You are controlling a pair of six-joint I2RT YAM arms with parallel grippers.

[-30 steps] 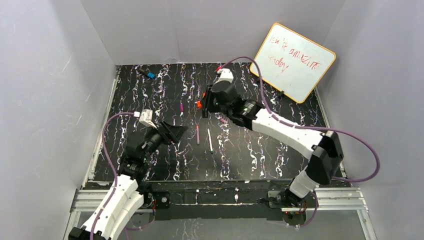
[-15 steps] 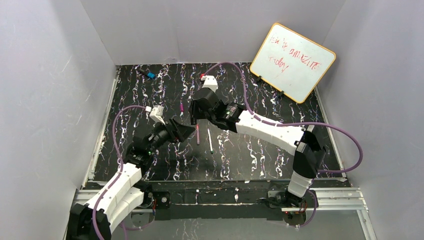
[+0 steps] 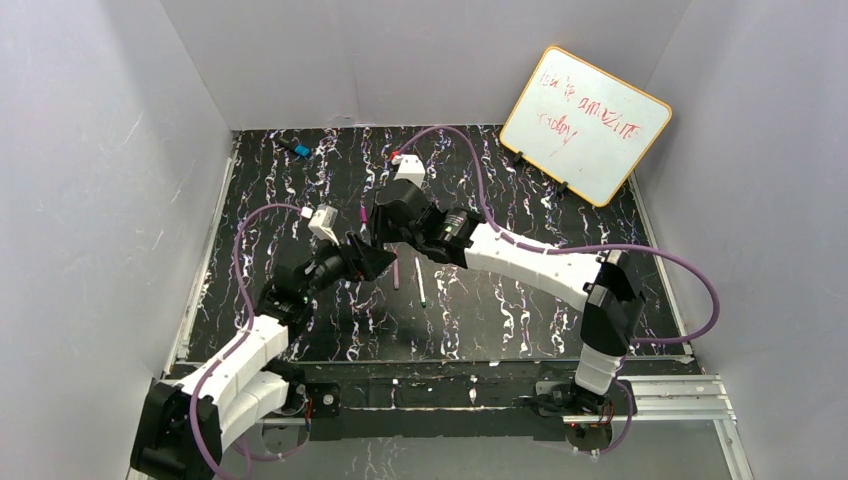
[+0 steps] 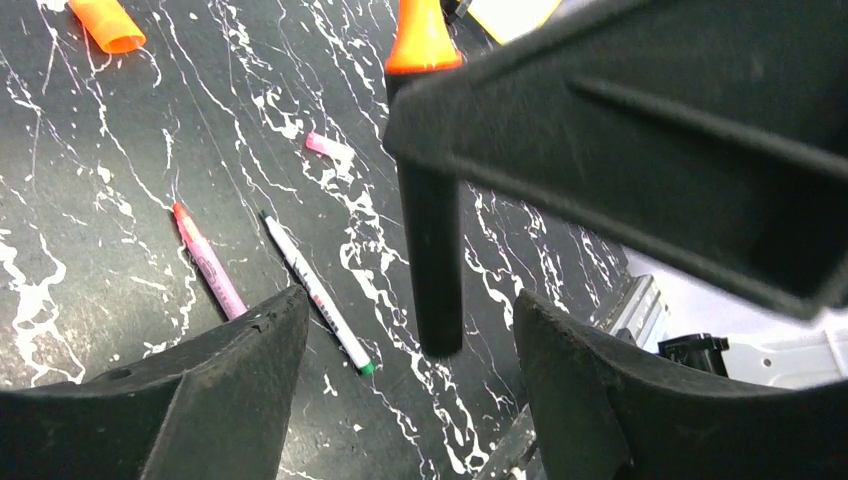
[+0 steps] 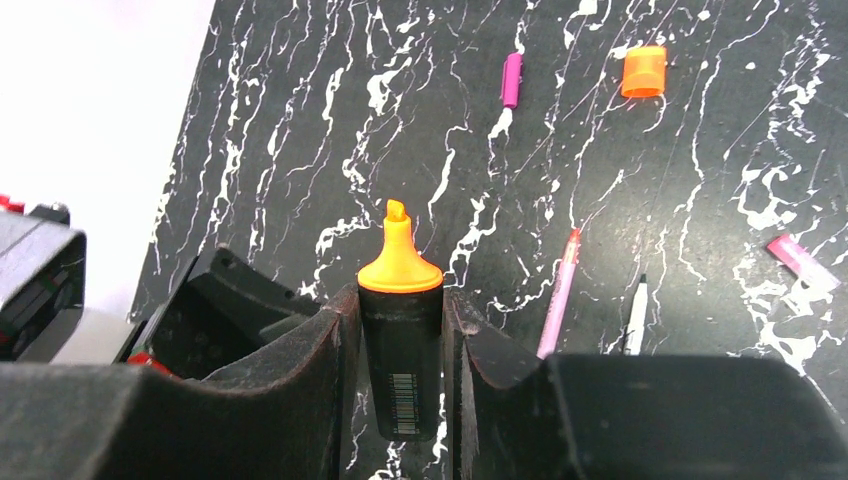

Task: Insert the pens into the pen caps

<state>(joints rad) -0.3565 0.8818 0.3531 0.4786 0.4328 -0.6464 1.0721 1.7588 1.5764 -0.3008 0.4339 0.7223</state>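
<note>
Arms have swung together: our right gripper [image 5: 400, 300] squeezes the short fat black marker with an orange tip [image 5: 400, 375] beside our spread, empty left gripper [image 4: 405, 300], so a hand-off looks near.

On the whiteboard [image 3: 585, 125] I read red handwriting, only "amazing" roughly legible. On the black marker [image 5: 401, 370] in my right claw [image 5: 400, 310]: a barcode, digits unreadable.

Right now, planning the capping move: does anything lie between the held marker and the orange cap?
Nothing visible does. The right gripper holds the marker; bare table runs to the orange cap, the magenta cap lying aside.
</note>
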